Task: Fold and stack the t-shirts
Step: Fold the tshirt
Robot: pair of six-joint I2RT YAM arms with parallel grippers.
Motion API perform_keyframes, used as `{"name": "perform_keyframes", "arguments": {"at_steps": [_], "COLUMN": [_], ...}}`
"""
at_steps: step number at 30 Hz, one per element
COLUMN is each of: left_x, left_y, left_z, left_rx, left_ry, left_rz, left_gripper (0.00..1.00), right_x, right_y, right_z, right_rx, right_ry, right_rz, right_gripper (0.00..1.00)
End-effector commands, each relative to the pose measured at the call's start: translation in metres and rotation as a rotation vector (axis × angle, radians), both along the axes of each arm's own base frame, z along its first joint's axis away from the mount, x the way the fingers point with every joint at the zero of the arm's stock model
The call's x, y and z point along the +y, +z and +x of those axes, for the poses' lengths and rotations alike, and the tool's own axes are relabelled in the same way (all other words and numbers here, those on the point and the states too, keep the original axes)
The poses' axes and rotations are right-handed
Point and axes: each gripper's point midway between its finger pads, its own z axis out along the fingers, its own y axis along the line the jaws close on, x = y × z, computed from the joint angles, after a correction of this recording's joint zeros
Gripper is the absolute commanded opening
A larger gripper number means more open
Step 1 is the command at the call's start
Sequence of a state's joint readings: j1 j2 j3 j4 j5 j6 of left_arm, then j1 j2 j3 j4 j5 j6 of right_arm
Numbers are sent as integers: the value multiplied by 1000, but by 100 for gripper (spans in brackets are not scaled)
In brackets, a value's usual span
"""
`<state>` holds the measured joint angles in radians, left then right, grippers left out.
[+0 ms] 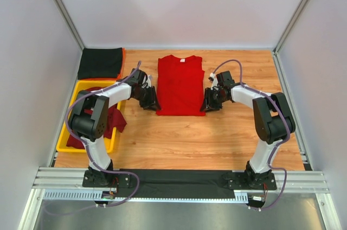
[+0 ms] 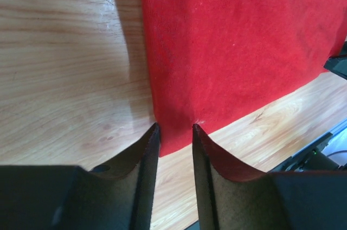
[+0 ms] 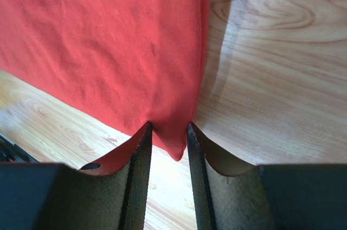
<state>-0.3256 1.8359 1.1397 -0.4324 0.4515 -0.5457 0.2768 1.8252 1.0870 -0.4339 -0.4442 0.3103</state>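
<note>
At mid-desk [image 1: 162, 138] the red t-shirt [image 1: 180, 84] lies flat, sleeves already folded in to a long rectangle, collar at the far end. Left hand [image 2: 174, 128] and right hand [image 3: 168, 127] are each about to pinch a near hem corner, fingers nearly closed on thin matte knit. Lengthwise fold not yet made, I judge. One black shirt [image 1: 100, 63] sits folded far left; maroon shirts [image 1: 110, 119] wait crumpled in the yellow tray [image 1: 64, 138]. Wood-grain top, smooth.

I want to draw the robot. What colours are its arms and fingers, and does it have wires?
Both arms, the left arm and right arm, have chunky black joints and white links. A thin purple cable loops along each. The fingers are black, flat and pointed, with rough inner faces.
</note>
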Motion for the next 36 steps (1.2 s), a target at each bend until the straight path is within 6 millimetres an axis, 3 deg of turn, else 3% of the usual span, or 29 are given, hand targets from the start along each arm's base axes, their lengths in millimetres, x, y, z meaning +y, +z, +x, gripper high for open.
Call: {"name": "perform_keyframes", "arguments": {"at_steps": [1,5,7,13,27,30,32,35,36], "left_x": [-9,-8,-9,-8,-9,-9,-10,-10,-10], "left_y": [8,7,7,11,14,13,12,11,13], "left_z": [8,9,9,10,11,11,11,9,8], "left_rx": [-36,-24,-20,-34,-29,-26,-18,-4,-5], "left_ry": [-15,-11,-9,-5,19,19,21,23,23], "left_rz": [-39,-34,-35,-33,-38,-41,-44,-42,-43], "left_gripper": [34,31,34,40,38,31,24,4,0], "right_x": [2,1,2,3,7,6,4,0,0], "right_y": [13,13,15,20,23,22,22,24,25], "right_z": [14,17,19,25,26,24,23,23,21], "right_rx": [-72,-79,-84,-100,-97,-101,-104,-111,-107], "right_ry": [-13,-24,-24,-39,-62,-70,-83,-93,-94], "right_rz": [17,13,16,18,49,56,48,29,26], "right_gripper": [33,29,29,33,37,30,19,1,0]}}
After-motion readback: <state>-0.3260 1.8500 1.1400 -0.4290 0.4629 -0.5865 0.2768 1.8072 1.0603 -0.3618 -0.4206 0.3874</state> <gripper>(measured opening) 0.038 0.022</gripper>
